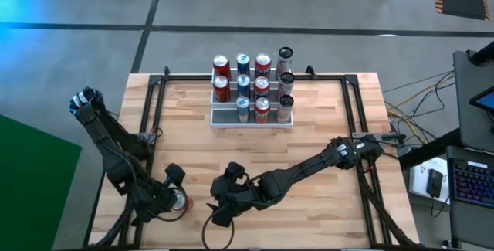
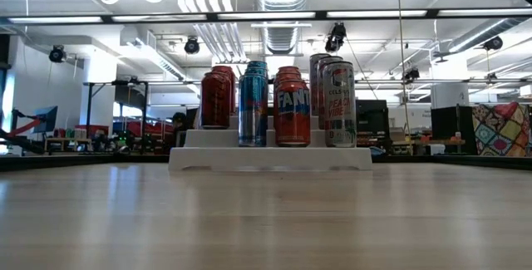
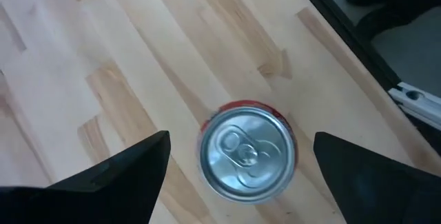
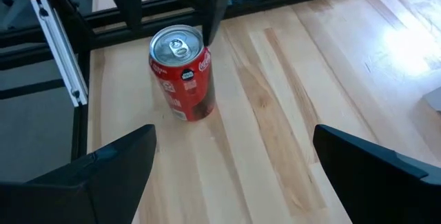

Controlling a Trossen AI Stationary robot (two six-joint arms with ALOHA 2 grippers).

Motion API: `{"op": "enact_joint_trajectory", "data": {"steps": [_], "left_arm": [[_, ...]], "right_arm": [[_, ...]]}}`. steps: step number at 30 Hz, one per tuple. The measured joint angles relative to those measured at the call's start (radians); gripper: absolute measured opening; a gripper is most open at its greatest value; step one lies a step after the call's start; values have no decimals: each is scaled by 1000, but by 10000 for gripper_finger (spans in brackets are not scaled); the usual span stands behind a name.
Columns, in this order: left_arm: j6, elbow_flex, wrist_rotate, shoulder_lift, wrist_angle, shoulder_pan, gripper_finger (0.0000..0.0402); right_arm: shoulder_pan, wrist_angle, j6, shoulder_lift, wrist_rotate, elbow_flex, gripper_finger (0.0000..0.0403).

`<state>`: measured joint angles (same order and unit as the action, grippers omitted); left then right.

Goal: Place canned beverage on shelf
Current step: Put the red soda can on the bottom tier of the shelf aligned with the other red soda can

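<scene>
Now we see the left gripper [image 1: 174,198] wide open above a red can [image 4: 182,72], holding nothing; right gripper [image 1: 221,202] beside the can, open, empty.

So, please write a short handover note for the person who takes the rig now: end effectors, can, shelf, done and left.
Left end effector: open, above the upright red can at the table's near left corner, not gripping.
Right end effector: open, empty, low near the front centre, facing the can.
Shelf: far centre, two upper steps filled, four cans each, front step three, its left slot empty.
Done: approach only.
Left: grasp the can, find a free spot on the shelf, place it.
</scene>
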<state>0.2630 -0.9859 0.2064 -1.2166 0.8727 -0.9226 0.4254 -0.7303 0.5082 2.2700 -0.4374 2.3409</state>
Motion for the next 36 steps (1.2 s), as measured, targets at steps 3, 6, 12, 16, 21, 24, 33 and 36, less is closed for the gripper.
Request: {"op": "enact_joint_trajectory", "data": {"steps": [3, 6, 12, 16, 21, 24, 33, 36], "left_arm": [[-42, 1, -28, -2, -6, 22, 343], [-79, 26, -52, 3, -9, 30, 343], [-101, 111, -81, 11, -78, 30, 343], [-145, 146, -66, 10, -135, 35, 343], [-179, 178, -92, -1, -190, 35, 325], [-179, 202, -109, -2, -249, 39, 307], [-56, 196, -118, 2, -247, 201, 294], [-53, 180, -116, 4, -226, 315, 294]], "right_arm": [[2, -1, 8, 0, 0, 0, 382], [5, -1, 14, -1, 0, 0, 382], [7, -2, 24, -2, 0, 0, 382], [7, -3, 33, -2, 0, 0, 382], [7, -3, 35, -2, 0, 0, 382], [7, -3, 35, -2, 0, 0, 382], [7, -106, 77, -53, -18, 8, 382], [7, -141, 84, -95, -59, 9, 382]]}}
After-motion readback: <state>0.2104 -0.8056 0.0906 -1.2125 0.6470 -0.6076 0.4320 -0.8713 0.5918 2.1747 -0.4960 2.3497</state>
